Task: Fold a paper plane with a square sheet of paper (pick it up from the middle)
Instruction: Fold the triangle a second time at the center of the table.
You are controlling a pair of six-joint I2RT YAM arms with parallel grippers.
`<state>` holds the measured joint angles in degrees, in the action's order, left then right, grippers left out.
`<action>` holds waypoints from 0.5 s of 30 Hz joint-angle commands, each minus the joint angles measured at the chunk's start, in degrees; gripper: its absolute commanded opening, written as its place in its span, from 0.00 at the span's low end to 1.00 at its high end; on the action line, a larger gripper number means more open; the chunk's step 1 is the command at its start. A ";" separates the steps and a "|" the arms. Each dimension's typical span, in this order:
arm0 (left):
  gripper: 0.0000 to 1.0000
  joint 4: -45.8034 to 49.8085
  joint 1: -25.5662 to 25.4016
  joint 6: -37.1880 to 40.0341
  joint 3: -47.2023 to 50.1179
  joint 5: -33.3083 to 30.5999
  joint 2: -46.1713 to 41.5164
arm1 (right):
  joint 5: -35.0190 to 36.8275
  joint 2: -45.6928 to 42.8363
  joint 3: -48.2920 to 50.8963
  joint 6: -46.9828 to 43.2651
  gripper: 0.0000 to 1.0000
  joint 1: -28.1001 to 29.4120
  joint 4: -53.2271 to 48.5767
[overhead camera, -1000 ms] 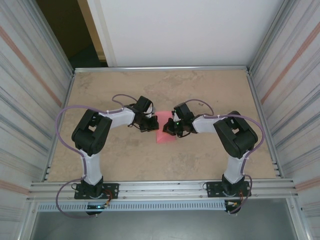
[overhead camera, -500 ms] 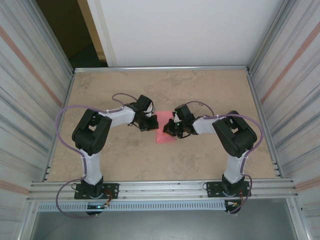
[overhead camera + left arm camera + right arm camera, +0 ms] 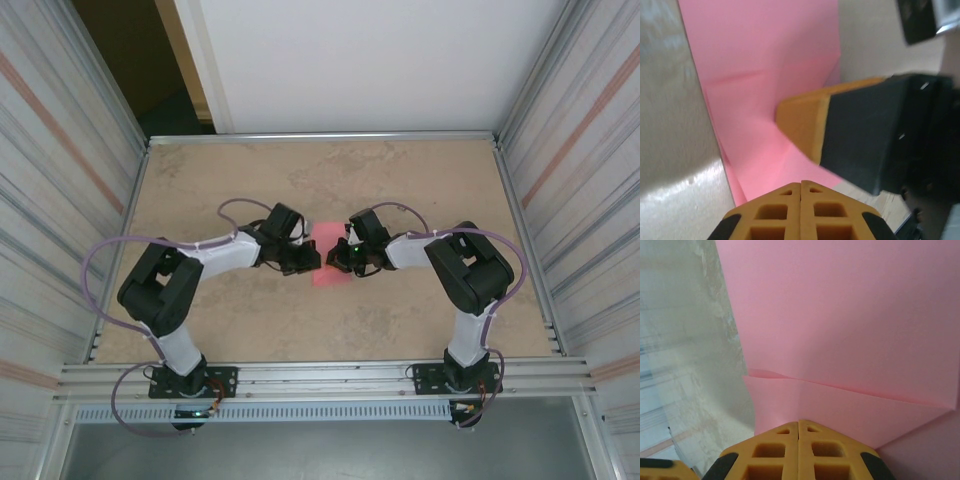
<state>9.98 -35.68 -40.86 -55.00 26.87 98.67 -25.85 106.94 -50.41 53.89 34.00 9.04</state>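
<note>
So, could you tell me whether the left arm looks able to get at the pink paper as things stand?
Probably yes: the left gripper, jaws shut, is right over the square sheet of paper with nothing between them. The right gripper sits close beside it over the same sheet, crowding that side.

This looks like a robot test cell in a lab or workshop. Pale striped walls close in well to either side of the jaws, and a plain white board (image 3: 380,60) stands beyond them. Beneath the jaws lies a mottled beige table (image 3: 420,180), and behind them an aluminium rail (image 3: 330,378) carries cabled arm bases (image 3: 185,380).
</note>
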 commanded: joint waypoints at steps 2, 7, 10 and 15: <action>0.04 -2.80 -0.35 -2.54 1.48 2.27 0.08 | 4.75 4.69 2.07 1.18 0.00 -0.37 -7.37; 0.04 -2.48 -1.05 -2.06 0.55 2.24 1.61 | 4.73 4.64 2.15 1.31 0.00 -0.38 -7.41; 0.03 -1.23 -1.84 -1.41 0.29 -0.17 2.09 | 4.75 4.65 2.07 1.39 0.00 -0.35 -7.54; 0.04 -0.66 -2.32 -0.73 0.43 -1.07 2.97 | 4.84 4.91 1.99 1.39 0.00 -0.45 -8.11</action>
<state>8.27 -37.69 -42.26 -53.98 26.92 100.55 -26.06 107.24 -50.46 54.06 34.00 9.63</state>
